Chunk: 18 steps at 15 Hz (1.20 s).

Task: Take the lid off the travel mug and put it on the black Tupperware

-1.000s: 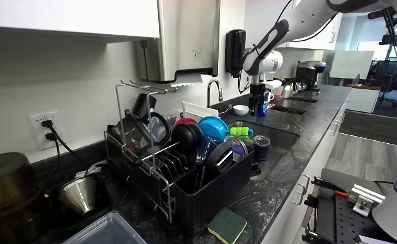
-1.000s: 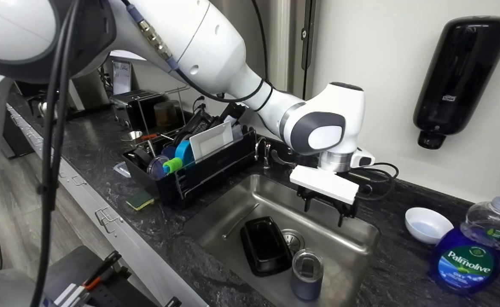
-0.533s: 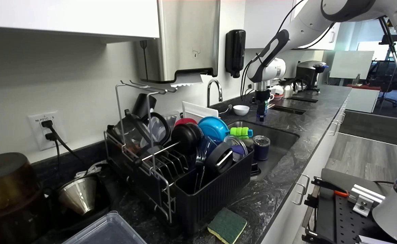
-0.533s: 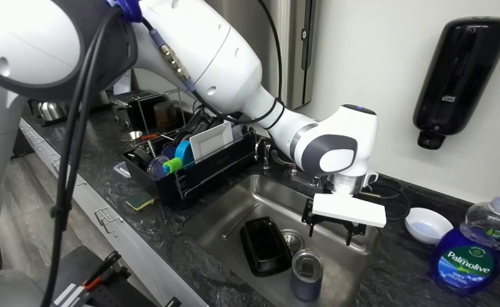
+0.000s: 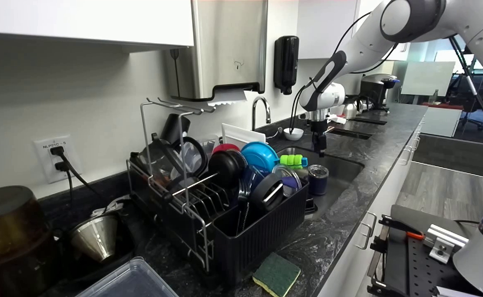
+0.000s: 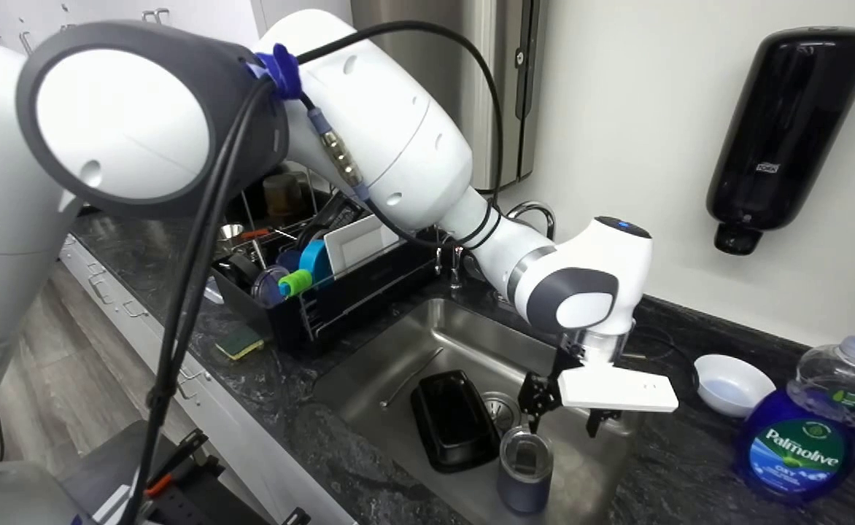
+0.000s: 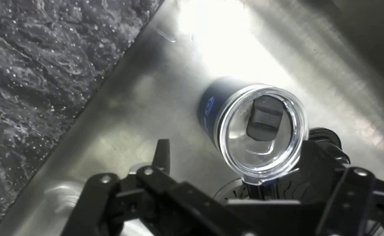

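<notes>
sink floor [image 7: 185, 141]: bare by the mug [image 7: 223, 105], room for my gripper [image 6: 563, 432]
black container [image 6: 457, 423]: just beside the mug

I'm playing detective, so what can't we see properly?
Inside the mug: wrist view, shiny lid mostly hides it.
Black box: an exterior view, mostly behind the dish rack.
Small print on the soap bottle: an exterior view, too small.
Robot arm: exterior view, cut by left edge.
</notes>
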Available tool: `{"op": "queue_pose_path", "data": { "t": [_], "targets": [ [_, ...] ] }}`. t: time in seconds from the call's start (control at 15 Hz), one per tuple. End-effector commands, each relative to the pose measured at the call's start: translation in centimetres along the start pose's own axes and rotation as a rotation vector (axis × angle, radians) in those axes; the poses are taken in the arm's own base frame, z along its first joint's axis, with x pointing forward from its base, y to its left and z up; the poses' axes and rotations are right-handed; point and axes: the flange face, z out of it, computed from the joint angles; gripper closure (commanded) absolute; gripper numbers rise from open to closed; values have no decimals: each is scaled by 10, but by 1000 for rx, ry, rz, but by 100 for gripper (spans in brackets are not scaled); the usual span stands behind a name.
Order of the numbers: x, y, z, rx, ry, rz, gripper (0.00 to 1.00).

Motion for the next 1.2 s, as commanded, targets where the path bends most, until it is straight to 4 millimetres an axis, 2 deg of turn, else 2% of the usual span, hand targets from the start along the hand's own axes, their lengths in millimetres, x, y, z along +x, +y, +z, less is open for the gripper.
{"op": "queue_pose_path", "data": {
  "t": [0.0,0.27,0.4,0.87,1.13],
  "targets": [
    [-3,17,18,42,27,-60,0],
    [-6,28,39,116,19,-84,0],
    [-3,30,42,150,15,-94,0],
    [18,29,19,243,-1,-115,0],
    [25,27,26,278,3,-118,0]
  ]
}}
